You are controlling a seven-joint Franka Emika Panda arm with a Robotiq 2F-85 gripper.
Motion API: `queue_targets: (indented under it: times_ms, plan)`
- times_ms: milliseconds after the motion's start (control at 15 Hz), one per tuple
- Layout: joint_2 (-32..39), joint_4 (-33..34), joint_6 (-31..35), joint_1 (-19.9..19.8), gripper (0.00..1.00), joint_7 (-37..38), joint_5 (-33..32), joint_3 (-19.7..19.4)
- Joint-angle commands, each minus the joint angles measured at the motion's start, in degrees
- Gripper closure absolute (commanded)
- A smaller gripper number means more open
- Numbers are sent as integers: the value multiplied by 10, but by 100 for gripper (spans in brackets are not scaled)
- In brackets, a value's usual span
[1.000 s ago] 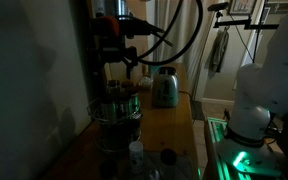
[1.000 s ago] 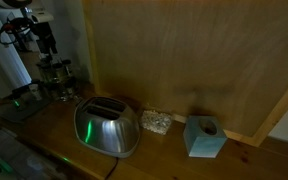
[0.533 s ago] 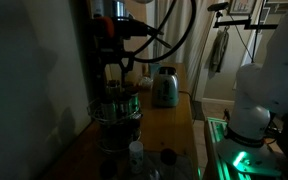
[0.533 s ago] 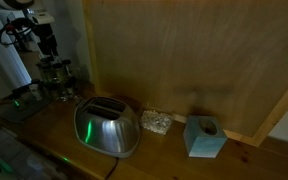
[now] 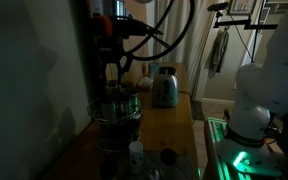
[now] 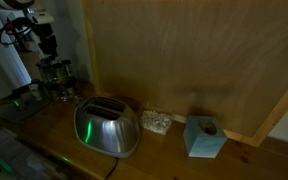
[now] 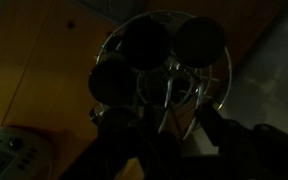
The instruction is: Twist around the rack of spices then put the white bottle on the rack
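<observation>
The rack of spices [image 5: 117, 115] is a round dark wire carousel ringed with dark-lidded jars; it also shows in an exterior view [image 6: 54, 78]. My gripper [image 5: 114, 70] hangs straight above its top. In the wrist view the gripper [image 7: 169, 128] has its dark fingers [image 7: 222, 125] close on either side of the rack's central wire handle [image 7: 172, 88]. The picture is too dark to show whether they touch it. The white bottle [image 5: 135, 155] stands on the counter in front of the rack, apart from the gripper.
A dark round object [image 5: 167, 157] lies beside the bottle. A shiny silver toaster [image 6: 107, 127] stands on the wooden counter, also seen behind the rack [image 5: 164, 87]. A blue box [image 6: 204, 136] and a small pale object [image 6: 156, 122] sit by the wooden wall.
The gripper's fingers have drawn in towards the rack's top handle. The arm has sunk slightly over the rack. Rack and bottle stand where they were.
</observation>
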Motion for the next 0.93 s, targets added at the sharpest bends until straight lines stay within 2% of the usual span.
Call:
queue_targets:
  times_ms: [0,67,600,667,800,867]
  plan:
    - [12,15,5,11,84,10,13,-10]
    - [1,2,-1,10,66,5,-1,-10]
    - [1,2,-1,11,67,5,0,-11]
    - [1,2,-1,11,92,5,0,-11]
    - [2,0,13,16,94,-46,3,-15]
    - [2,-2,19,17,92,-76,-2,-16]
